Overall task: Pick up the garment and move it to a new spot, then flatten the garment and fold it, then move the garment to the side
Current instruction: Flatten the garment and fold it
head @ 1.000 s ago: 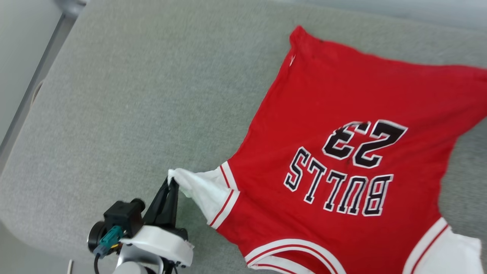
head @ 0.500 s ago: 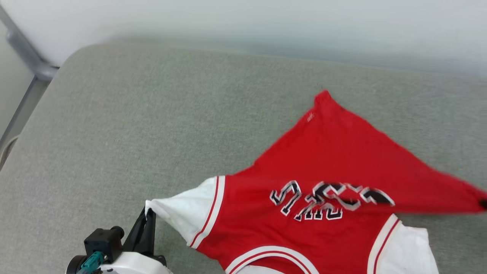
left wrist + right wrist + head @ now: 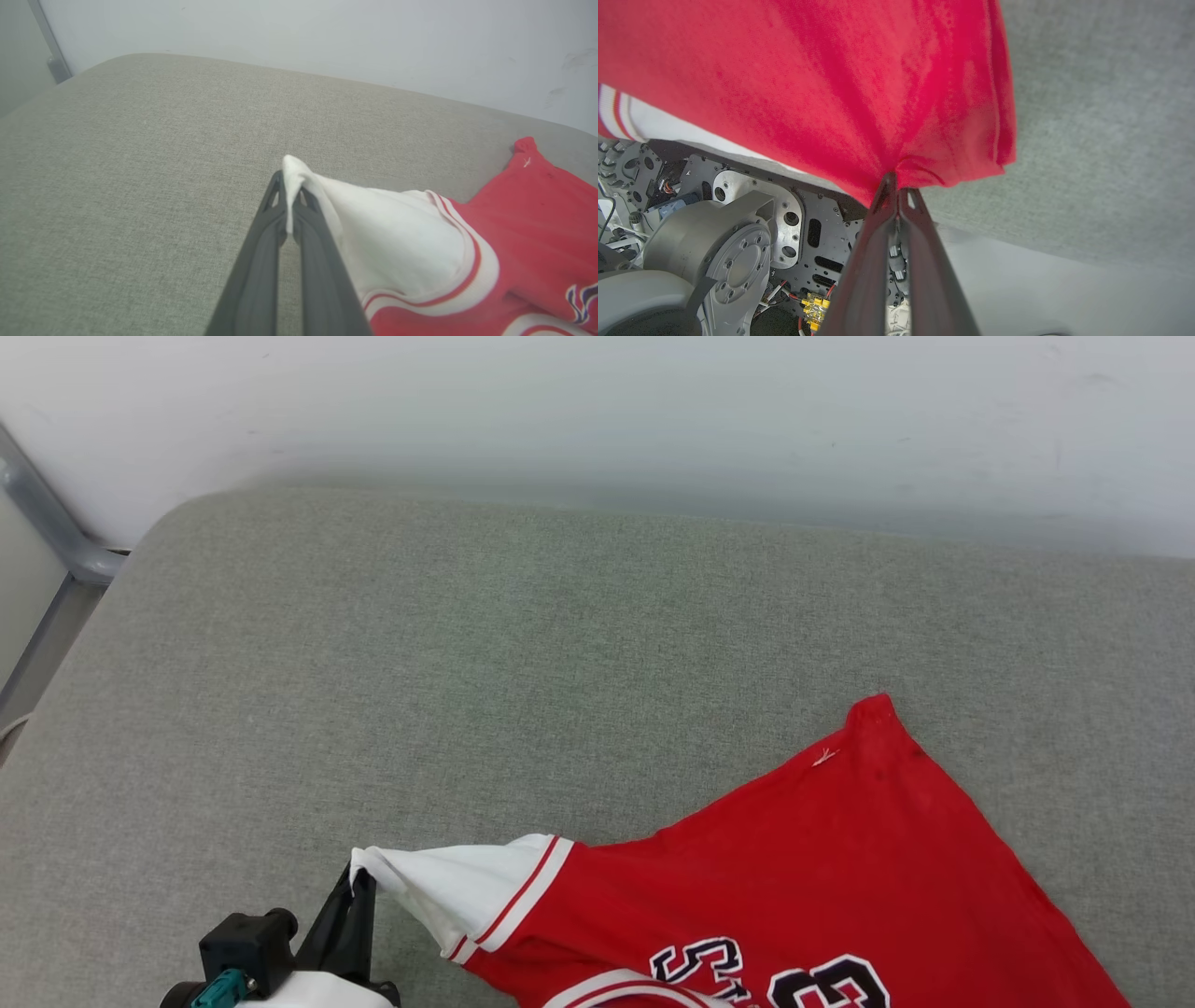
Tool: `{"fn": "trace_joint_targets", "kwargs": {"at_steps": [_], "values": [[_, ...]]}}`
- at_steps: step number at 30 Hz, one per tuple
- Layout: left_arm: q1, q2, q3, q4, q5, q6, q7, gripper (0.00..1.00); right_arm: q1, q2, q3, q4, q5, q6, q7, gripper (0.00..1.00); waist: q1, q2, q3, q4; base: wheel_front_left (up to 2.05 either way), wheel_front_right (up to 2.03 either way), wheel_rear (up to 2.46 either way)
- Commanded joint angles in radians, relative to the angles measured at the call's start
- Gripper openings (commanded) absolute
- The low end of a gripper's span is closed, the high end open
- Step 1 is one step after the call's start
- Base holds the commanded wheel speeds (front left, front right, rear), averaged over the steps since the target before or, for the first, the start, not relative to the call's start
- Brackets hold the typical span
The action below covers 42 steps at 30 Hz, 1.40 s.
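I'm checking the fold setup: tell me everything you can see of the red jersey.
The red knit jersey-style shirt has a white short sleeve with red-and-white striped trim and black, white-edged lettering, partly cut off. Its far corner rests on the grey fabric cushion. The left gripper pinches the sleeve tip, jaws shut; the right gripper clamps a bunched red edge.
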Motion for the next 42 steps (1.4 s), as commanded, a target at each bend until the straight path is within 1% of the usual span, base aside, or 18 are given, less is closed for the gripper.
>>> {"fn": "trace_joint_targets", "kwargs": {"at_steps": [1, 3, 4, 5, 9, 10, 15, 20, 23, 28, 33, 37, 42], "values": [[0.002, 0.007, 0.003, -0.003, 0.001, 0.006, 0.002, 0.00, 0.024, 0.019, -0.014, -0.009, -0.021, -0.001, 0.003, 0.00, 0.0001, -0.0001, -0.002, -0.001, 0.00, 0.00, 0.00], [0.005, 0.011, 0.004, -0.004, 0.001, 0.006, 0.002, 0.00, 0.028, 0.042, -0.038, -0.015, -0.037, -0.001, -0.011, 0.00, 0.0001, -0.0001, -0.002, -0.004, 0.00, 0.00, 0.00], [0.007, 0.012, 0.003, -0.005, 0.001, 0.007, 0.002, 0.00, 0.021, 0.052, -0.050, -0.023, -0.046, -0.001, -0.021, 0.42, 0.0001, -0.0001, -0.003, -0.006, 0.00, 0.00, 0.00], [0.008, 0.014, 0.003, -0.007, 0.001, 0.008, 0.002, 0.00, 0.010, 0.059, -0.063, -0.035, -0.055, -0.001, -0.032, 1.00, 0.0001, -0.0001, -0.003, -0.007, 0.00, 0.00, 0.00], [0.010, 0.015, 0.001, -0.012, 0.000, 0.012, 0.002, 0.00, -0.041, 0.076, -0.125, -0.087, -0.082, -0.001, -0.081, 1.00, 0.0001, -0.0001, -0.007, -0.010, 0.00, 0.00, 0.00], [0.010, 0.015, 0.001, -0.012, 0.000, 0.012, 0.002, 0.00, -0.041, 0.076, -0.125, -0.087, -0.082, -0.001, -0.081, 1.00, 0.0001, -0.0001, -0.007, -0.010, 0.00, 0.00, 0.00], [0.006, 0.015, -0.003, -0.021, 0.001, 0.013, 0.001, 0.00, -0.141, 0.077, -0.182, -0.180, -0.099, -0.001, -0.133, 1.00, 0.0001, -0.0001, 0.001, -0.006, 0.00, 0.00, 0.00], [-0.023, 0.009, -0.014, -0.030, 0.009, 0.009, 0.001, 0.00, -0.277, 0.051, -0.173, -0.247, -0.122, -0.001, -0.149, 1.00, 0.0001, -0.0001, 0.028, 0.015, 0.00, 0.00, 0.00], [-0.042, 0.000, -0.020, -0.032, 0.013, 0.006, -0.003, 0.00, -0.374, 0.033, -0.128, -0.259, -0.132, -0.001, -0.132, 1.00, 0.0001, -0.0001, 0.051, 0.030, 0.00, 0.00, 0.00], [-0.082, -0.025, -0.036, -0.021, 0.020, -0.001, -0.011, 0.00, -0.547, -0.005, 0.002, -0.242, -0.129, -0.001, -0.055, 1.00, 0.0001, -0.0001, 0.093, 0.058, 0.00, 0.00, 0.00], [-0.123, -0.047, -0.053, -0.004, 0.028, -0.016, -0.018, 0.00, -0.713, -0.043, 0.154, -0.156, -0.126, -0.001, 0.048, 1.00, 0.0001, -0.0001, 0.130, 0.085, 0.00, 0.00, 0.00], [-0.150, -0.061, -0.060, 0.004, 0.033, -0.024, -0.022, 0.00, -0.821, -0.055, 0.269, -0.070, -0.133, -0.001, 0.117, 1.00, 0.0001, -0.0001, 0.161, 0.106, 0.00, 0.00, 0.00], [-0.177, -0.084, -0.069, 0.008, 0.045, -0.033, -0.027, 0.00, -0.919, -0.041, 0.376, 0.046, -0.148, -0.001, 0.139, 1.00, 0.0001, -0.0001, 0.202, 0.130, 0.00, 0.00, 0.00]]}}
